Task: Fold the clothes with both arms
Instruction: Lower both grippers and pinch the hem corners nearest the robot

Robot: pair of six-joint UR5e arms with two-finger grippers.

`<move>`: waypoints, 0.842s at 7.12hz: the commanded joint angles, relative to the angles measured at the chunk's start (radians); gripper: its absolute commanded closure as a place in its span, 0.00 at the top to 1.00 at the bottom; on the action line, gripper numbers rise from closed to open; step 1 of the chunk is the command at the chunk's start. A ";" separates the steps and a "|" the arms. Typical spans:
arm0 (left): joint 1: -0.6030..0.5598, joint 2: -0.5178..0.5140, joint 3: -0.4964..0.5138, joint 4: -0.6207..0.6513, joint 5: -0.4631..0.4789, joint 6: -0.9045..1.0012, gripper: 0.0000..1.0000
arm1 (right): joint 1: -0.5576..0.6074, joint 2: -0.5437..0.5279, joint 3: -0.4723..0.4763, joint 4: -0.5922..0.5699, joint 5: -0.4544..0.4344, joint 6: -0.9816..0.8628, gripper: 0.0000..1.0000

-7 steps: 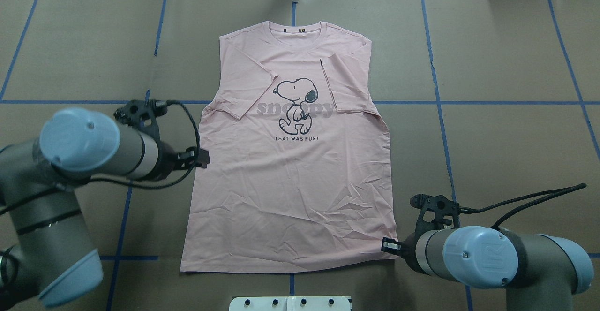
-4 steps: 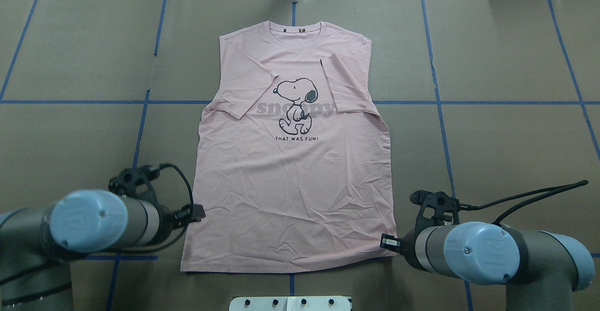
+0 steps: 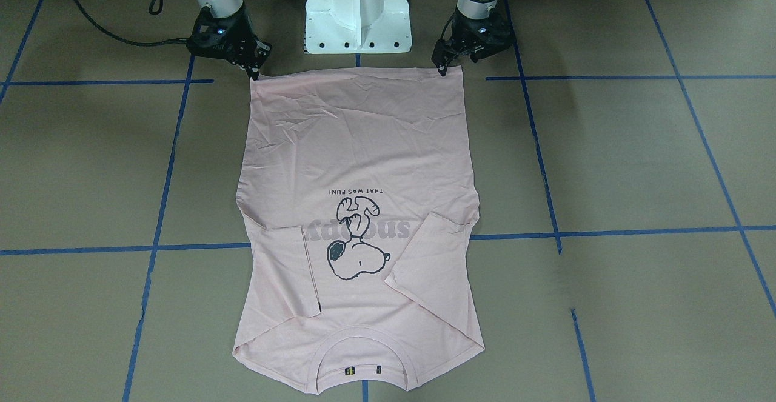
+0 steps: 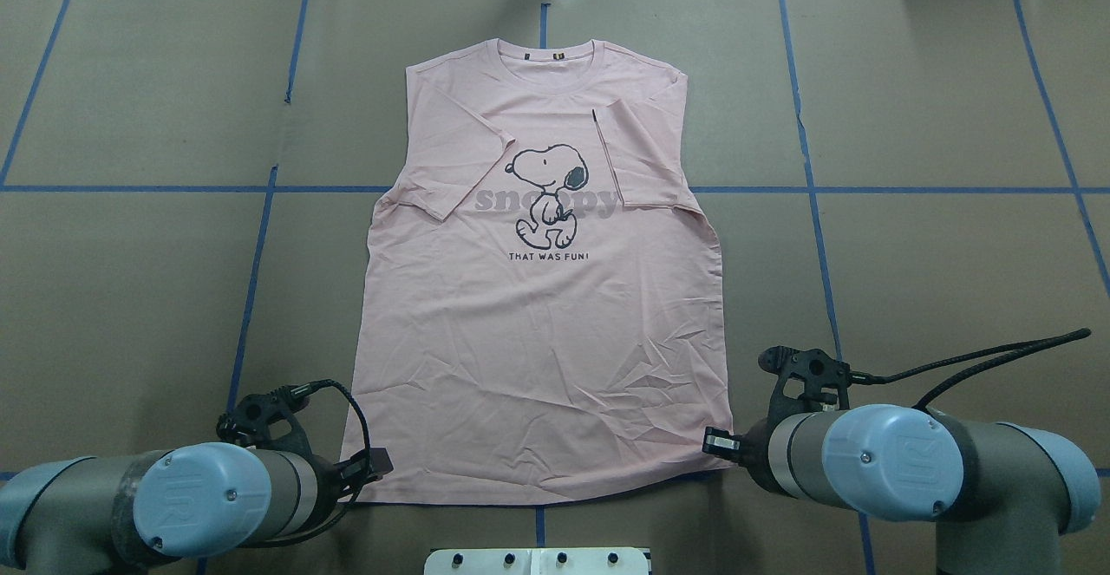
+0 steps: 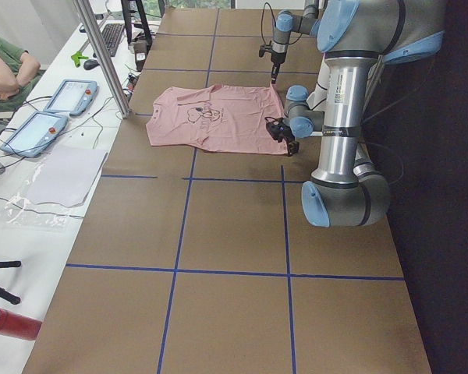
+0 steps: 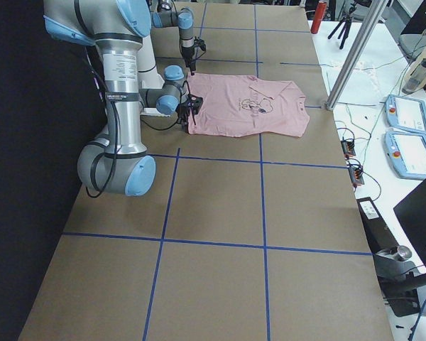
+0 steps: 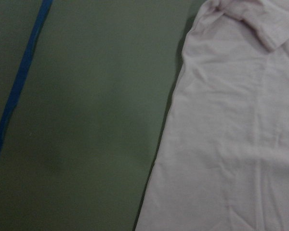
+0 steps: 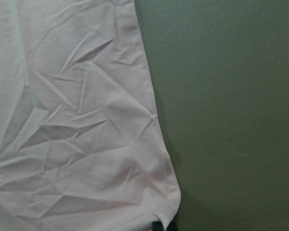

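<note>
Exterior front-facing view: I see the shirt lying flat and print-up in the middle of the desk. Both sleeves are folded inward, with the hem toward the robot's edge and the collar toward the operators' edge. My left hand sits at one hem corner and my right hand at the other, tips right at the cloth. My right hand is clamped on the hem, but I cannot tell whether my left hand is open or clamped on it.
</note>
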 commanded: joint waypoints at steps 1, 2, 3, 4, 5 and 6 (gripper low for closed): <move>0.001 -0.003 0.001 0.027 0.002 -0.003 0.96 | 0.003 0.000 0.000 0.001 0.002 0.000 0.00; 0.001 -0.005 0.001 0.033 0.009 -0.003 0.96 | 0.005 0.000 0.001 0.002 0.009 0.000 0.00; 0.001 -0.006 0.004 0.033 0.009 -0.003 0.93 | 0.011 0.000 0.003 0.002 0.014 0.000 0.00; 0.003 -0.006 0.005 0.033 0.009 -0.003 0.89 | 0.011 0.000 0.003 0.002 0.014 0.000 0.00; 0.005 -0.008 0.010 0.033 0.009 -0.003 0.87 | 0.014 0.000 0.003 0.002 0.015 0.000 0.00; 0.005 -0.009 0.015 0.033 0.009 -0.001 0.87 | 0.014 0.000 0.003 0.002 0.015 0.000 0.00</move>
